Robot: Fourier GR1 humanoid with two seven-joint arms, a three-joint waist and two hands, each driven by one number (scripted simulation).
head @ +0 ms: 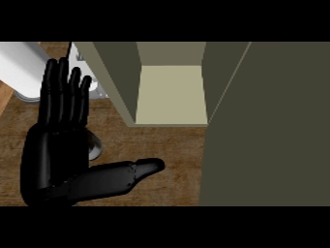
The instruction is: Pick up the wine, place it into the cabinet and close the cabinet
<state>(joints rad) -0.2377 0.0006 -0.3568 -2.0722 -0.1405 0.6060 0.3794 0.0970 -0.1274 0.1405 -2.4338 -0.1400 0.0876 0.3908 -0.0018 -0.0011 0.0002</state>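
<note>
**Open left hand beside an open cabinet**

While the left hand [53, 150] fills the left part of the head view, its fingers [66, 92] stand straight and close together, pointing toward the far side, and its thumb [121, 177] sticks out to the right across the counter. The hand is spread flat and holds nothing. A small grey, rounded shape [95, 147] peeks out at the right edge of the palm, just above the thumb; what it is cannot be told, and whether the hand touches it cannot be told either.

The cabinet [171, 92] sits to the right of the fingers, on the far half of the scene. Its inside shows as a pale, bare floor between two olive walls. The cabinet door [275, 126] stands open and covers the whole right side of the view as a wide, dark olive panel running from far to near.

A white object [14, 68] lies at the far left, partly hidden behind the fingertips. The wooden counter [167, 160] shows brown between the thumb and the cabinet.

No wine bottle can be made out anywhere, and the right hand does not show.
</note>
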